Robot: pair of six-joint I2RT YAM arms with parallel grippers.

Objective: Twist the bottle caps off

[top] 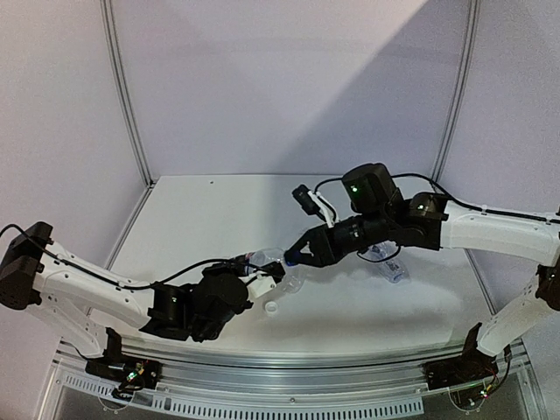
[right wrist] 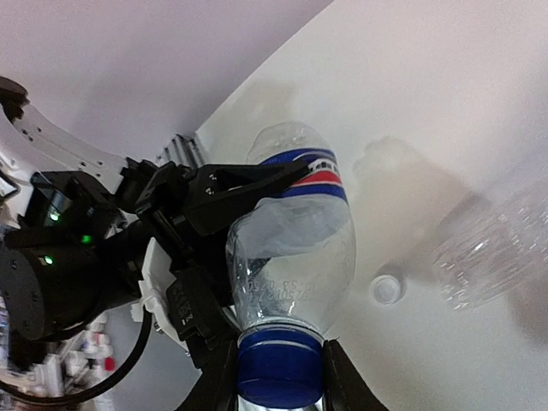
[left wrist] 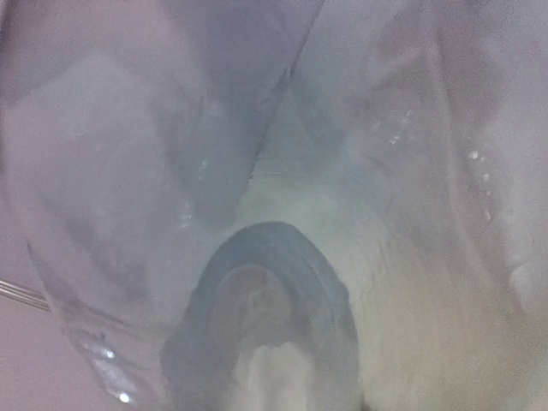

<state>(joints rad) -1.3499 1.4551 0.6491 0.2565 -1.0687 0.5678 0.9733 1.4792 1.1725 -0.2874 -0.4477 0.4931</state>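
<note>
Your dented clear bottle (right wrist: 295, 240) with a blue-and-red label, your left gripper (right wrist: 257, 195) clamped round its body, your right gripper (right wrist: 280, 378) pinched on its blue cap (right wrist: 280, 364), a white cap (right wrist: 387, 289) loose on the table (right wrist: 445, 103) just beside the bottle.

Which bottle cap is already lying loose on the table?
The white cap, alone on the table. The blue cap is on the labelled bottle, pinched by the right claw.

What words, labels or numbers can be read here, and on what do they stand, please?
Nothing reads clearly.
On the label of the bottle: tiny white marks on its blue band, too blurred to read.
On the bottle wall: a faint line of print, too small to read.
On the cap: no text.
</note>
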